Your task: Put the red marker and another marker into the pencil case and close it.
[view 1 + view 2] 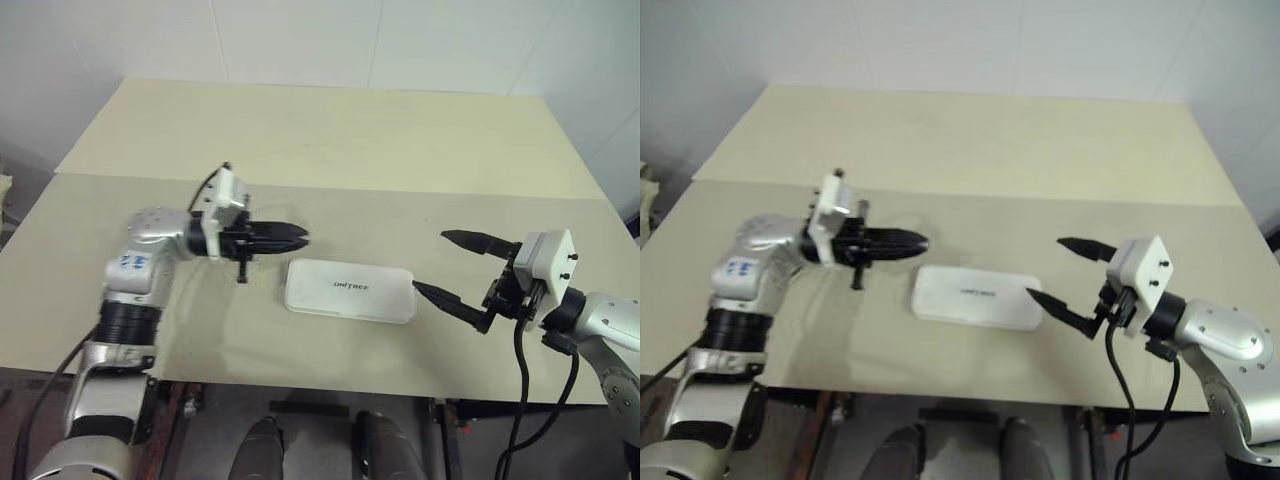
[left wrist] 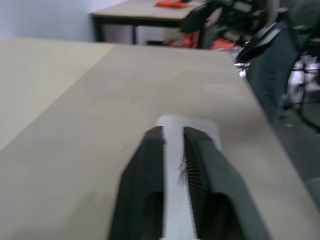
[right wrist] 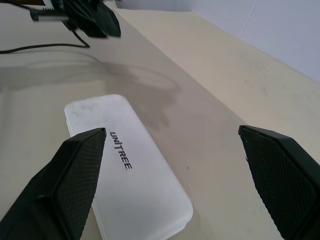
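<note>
A: Item one, the pencil case (image 1: 350, 291)?
B: White, flat, rounded corners, lid down with "UNITREE" printed on top. It lies flat on the beige table (image 1: 330, 140), near the front edge, between the two arms.

A: Item two, the left gripper (image 1: 298, 238)?
B: Held level above the table, just beyond the case's left end, pointing toward the right. From the left wrist view its two black fingers (image 2: 142, 175) stand close together with a narrow slit between them, through which the white case shows. Nothing is held in them.

A: Item three, the right gripper (image 1: 445, 264)?
B: Off the case's right end, pointing in toward it. Jaws spread wide; one fingertip sits just beside the case's right end, the other is farther back over bare table. It holds nothing. In the right wrist view the case lies between and below its fingers (image 3: 75, 180).

A: Item four, the markers?
B: No marker can be seen on the table; whether they are inside the shut case cannot be told
</note>
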